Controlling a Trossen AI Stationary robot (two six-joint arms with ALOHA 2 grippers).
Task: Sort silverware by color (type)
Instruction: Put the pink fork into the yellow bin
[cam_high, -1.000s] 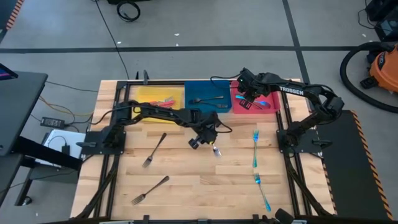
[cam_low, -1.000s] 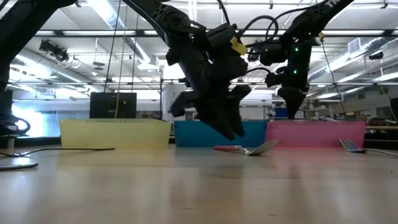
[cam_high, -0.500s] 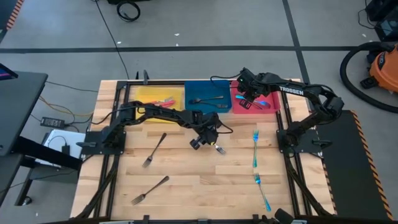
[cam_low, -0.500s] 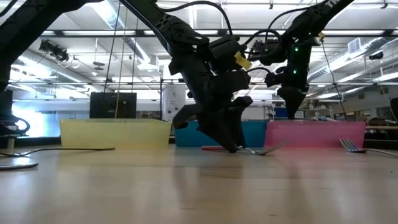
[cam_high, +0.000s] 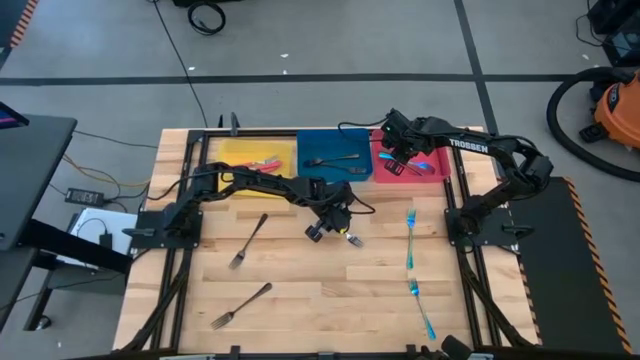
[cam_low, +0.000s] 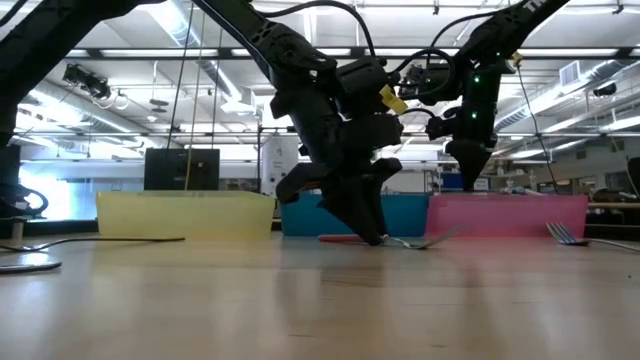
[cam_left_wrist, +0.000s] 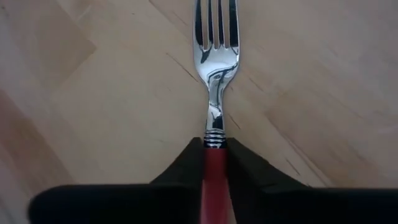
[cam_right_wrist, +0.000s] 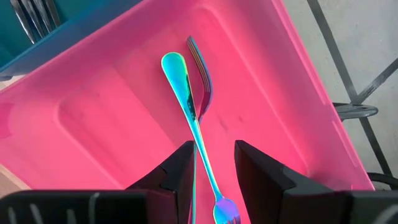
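Near the middle of the pale wooden worktop (cam_high: 300, 290), the left hand (cam_high: 343, 233) is down at the surface, its two dark fingers (cam_left_wrist: 180, 171) clenched on the red handle of a red-handled fork with a shiny metal head (cam_left_wrist: 215, 93). From the left wrist view the handle runs between the fingers and the tines point away from the hand, the fork lying flat on the wood. In the low view the same fork (cam_low: 415, 241) lies on the worktop in front of the bins, with the hand pressed down over its handle.

Over at the back right, the right hand (cam_high: 398, 152) hangs above the red rectangular plastic bin (cam_right_wrist: 112, 118) with its fingers apart and nothing between them. Inside that bin lie two slim teal-iridescent utensils (cam_right_wrist: 189, 112), crossing each other.

Next to it along the back edge sit a blue rectangular plastic bin (cam_high: 312, 146), with two dark grey metal forks (cam_high: 335, 159) in it, and a yellow rectangular plastic bin (cam_high: 235, 152), which holds red-handled pieces (cam_high: 264, 161).

Two dark grey metal forks lie loose on the left half of the worktop, one (cam_high: 248, 241) nearer the bins and one (cam_high: 241, 305) nearer the front edge. On the right side, two teal-handled forks lie roughly in line, one (cam_high: 410, 238) farther back and one (cam_high: 422, 308) nearer the front.
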